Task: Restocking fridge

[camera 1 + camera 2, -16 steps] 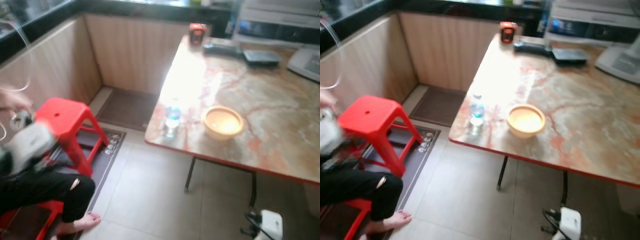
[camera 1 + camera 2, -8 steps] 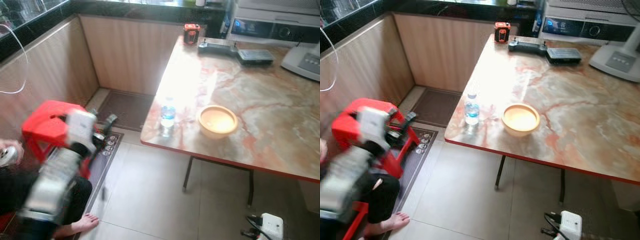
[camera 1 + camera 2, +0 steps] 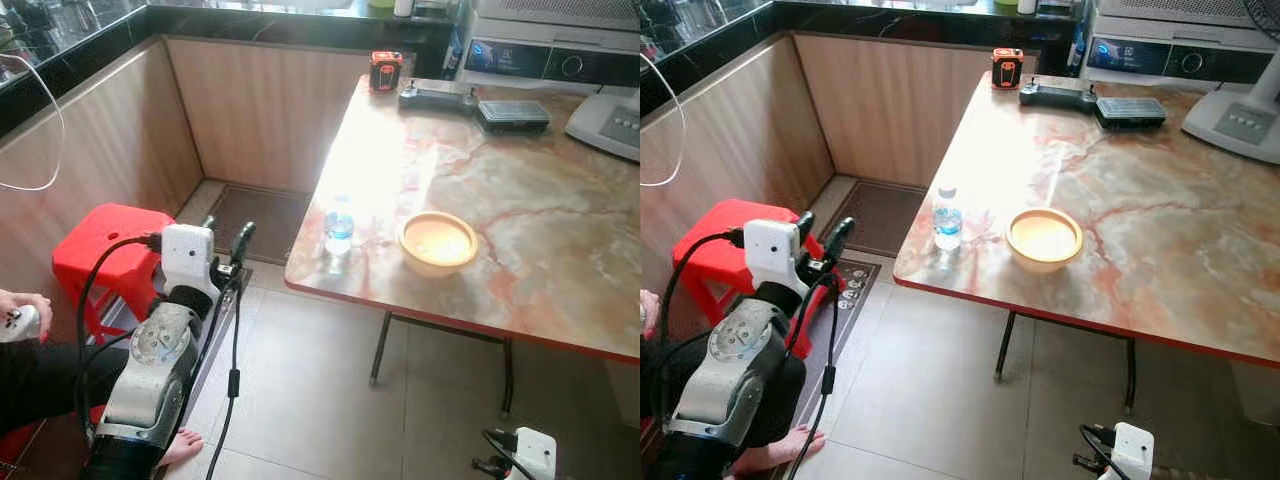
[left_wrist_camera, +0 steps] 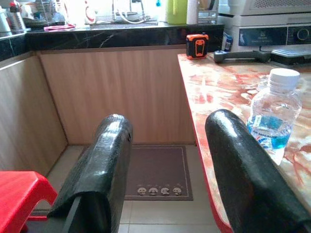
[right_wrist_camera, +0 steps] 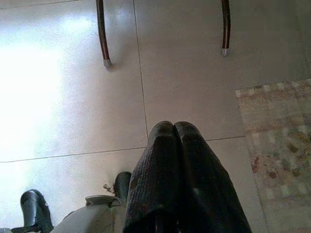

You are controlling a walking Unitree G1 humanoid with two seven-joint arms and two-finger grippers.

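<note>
Left tool (image 4: pixel 167 170): fingers apart, raised, now sharp instead of blurred.
Right tool (image 5: pixel 175 145): fingers together, above floor.
Water bottle (image 3: pixel 339 232): upright near table (image 3: pixel 560 270) edge; blue label, unreadable.

Left arm (image 3: pixel 155 365): silver-grey rounded metal housing with a round joint cap on its side.
Wrist block (image 3: pixel 187 257): white, box-shaped, mounted at the end of the arm.
Cables (image 3: pixel 232 380): black, one looped behind the arm, one hanging in front with an inline connector.
Left gripper (image 4: pixel 167 160): two long black fingers (image 4: pixel 104 167) with textured, glossy, rounded pads.
Right gripper (image 5: pixel 174 131): two black ribbed fingers; grey body shell and black foot (image 5: pixel 33 208) below.
</note>
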